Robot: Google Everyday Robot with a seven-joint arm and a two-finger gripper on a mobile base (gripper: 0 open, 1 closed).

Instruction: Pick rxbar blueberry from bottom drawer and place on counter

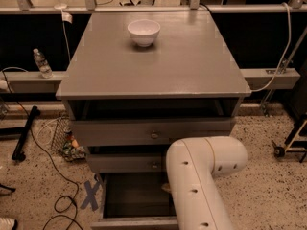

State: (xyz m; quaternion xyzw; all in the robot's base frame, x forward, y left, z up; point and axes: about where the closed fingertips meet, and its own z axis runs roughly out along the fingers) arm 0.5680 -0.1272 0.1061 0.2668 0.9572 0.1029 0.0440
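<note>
Down goes the bulky white tubular robot arm (201, 186) into the open, dark-floored grey wooden bottom drawer (129, 198). The gripper (166, 188) is low at the drawer's right side, mostly behind the arm, so I cannot tell its state. The rxbar blueberry is out of sight. The smooth grey counter (158, 71) holds no bar, so lift and placement remain. Count: three drawers, and one round white bowl (144, 31) near the back edge.

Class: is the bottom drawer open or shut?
Open. The drawer is pulled out, dark inside showing. The gripper is inside it, mostly behind the arm.
</note>
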